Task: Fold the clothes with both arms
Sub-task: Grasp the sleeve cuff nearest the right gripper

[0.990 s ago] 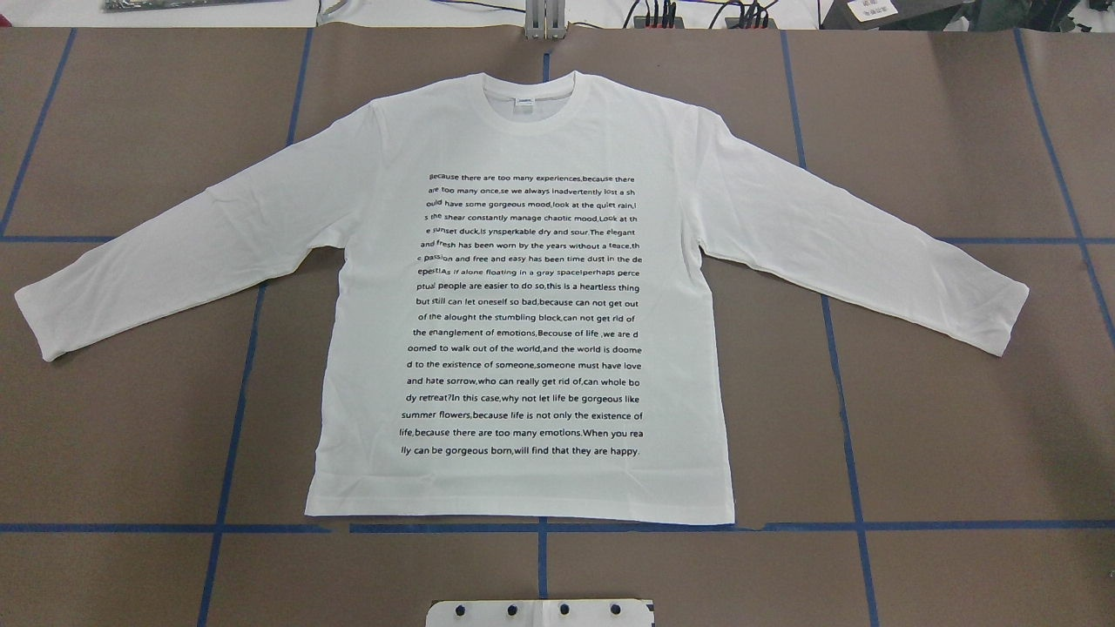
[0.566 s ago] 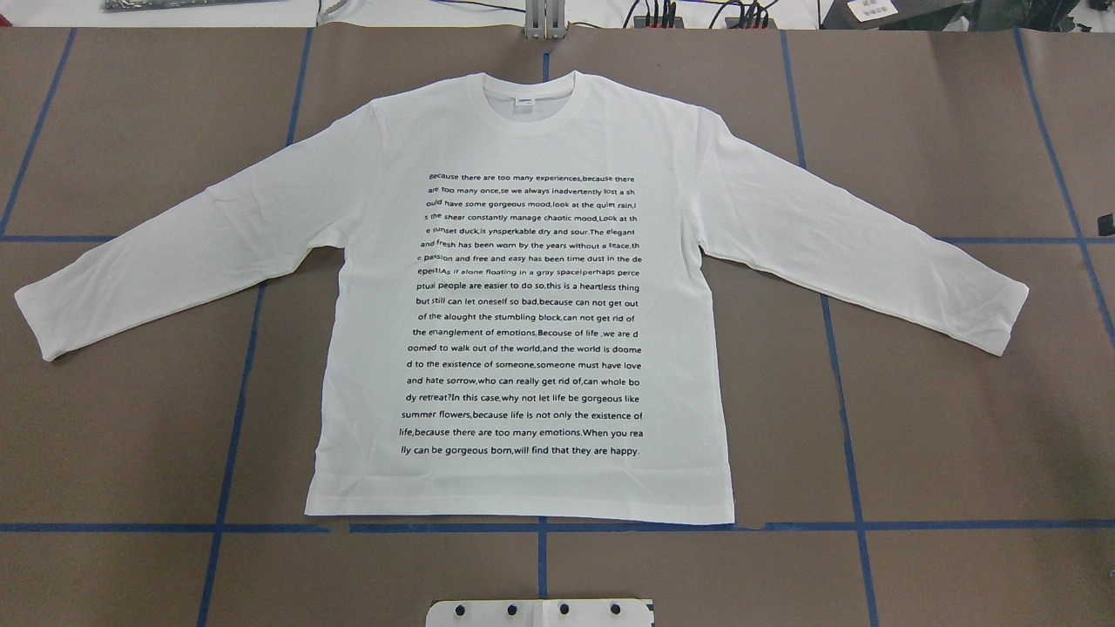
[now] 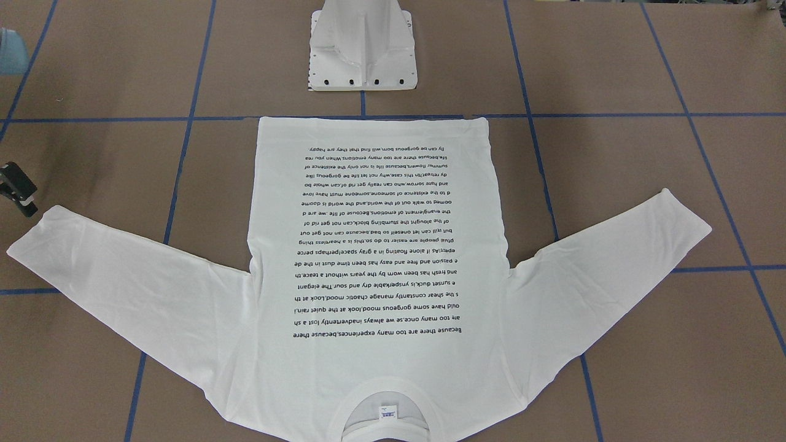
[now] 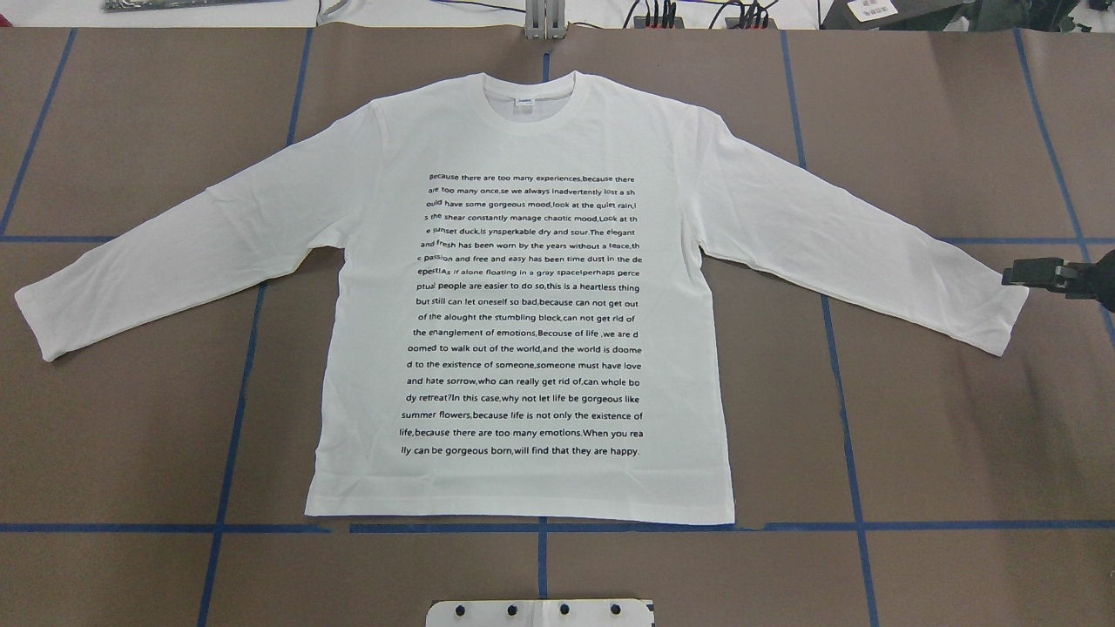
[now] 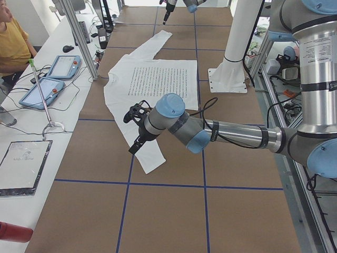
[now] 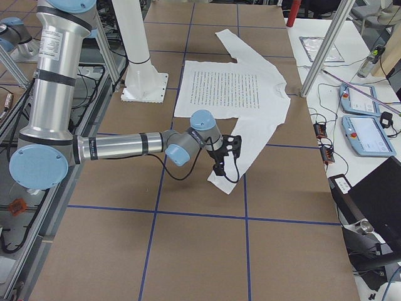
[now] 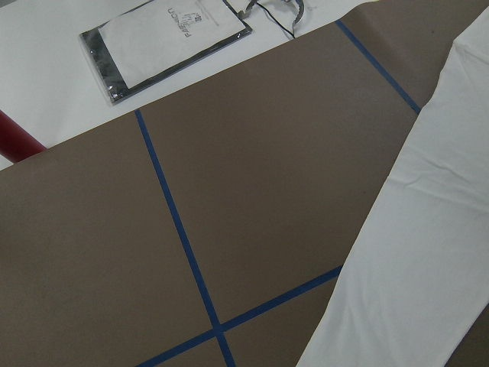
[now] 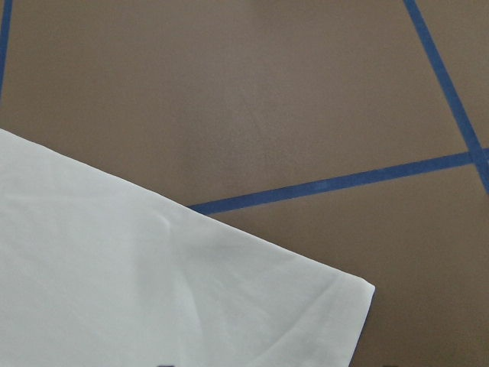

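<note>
Silver-grey jointed arms [image 6: 119, 144], light blue joint caps [image 5: 169, 105], black cables [image 6: 178, 178], white pedestal [image 3: 362, 55]

Brown paper-covered table [image 4: 958, 131] with blue tape grid [image 4: 958, 525]; white side bench [image 5: 31, 113] and aluminium posts [image 5: 78, 42] alongside.

The shirt [image 4: 523, 131] is seen in white, printed with 1 block of black text [image 4: 527, 313]; its label [image 3: 387, 414] is marked in blue. The table [image 4: 941, 418] is covered in brown, crossed by a grid of blue tape [image 4: 958, 526]. The arms [image 5: 237, 132] are finished in grey-silver, capped light blue.
</note>
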You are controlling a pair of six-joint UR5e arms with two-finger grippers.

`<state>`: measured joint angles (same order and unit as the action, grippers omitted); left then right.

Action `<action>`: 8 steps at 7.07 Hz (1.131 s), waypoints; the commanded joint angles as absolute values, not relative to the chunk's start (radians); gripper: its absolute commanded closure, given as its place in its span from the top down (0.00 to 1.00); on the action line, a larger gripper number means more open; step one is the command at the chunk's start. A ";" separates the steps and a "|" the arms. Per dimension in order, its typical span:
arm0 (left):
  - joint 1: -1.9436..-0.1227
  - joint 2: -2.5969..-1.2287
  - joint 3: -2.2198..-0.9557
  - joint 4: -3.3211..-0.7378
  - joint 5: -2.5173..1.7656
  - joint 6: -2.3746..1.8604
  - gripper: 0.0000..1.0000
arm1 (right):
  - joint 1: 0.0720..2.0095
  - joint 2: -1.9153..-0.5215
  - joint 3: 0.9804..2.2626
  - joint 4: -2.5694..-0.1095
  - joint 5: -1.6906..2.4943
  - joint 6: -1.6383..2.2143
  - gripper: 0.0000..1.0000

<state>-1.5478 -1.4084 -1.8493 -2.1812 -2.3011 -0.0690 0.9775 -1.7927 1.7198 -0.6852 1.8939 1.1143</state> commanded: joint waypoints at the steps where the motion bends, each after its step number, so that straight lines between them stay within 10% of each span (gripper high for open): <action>1: -1.548 -1.408 -1.848 -2.181 -2.301 -0.069 1.00 | 0.853 -1.810 1.675 -0.618 1.746 1.230 0.74; 8: -1.548 -1.408 -1.845 -2.183 -2.301 -0.067 1.00 | 0.773 -1.819 1.646 -0.617 1.687 1.270 0.43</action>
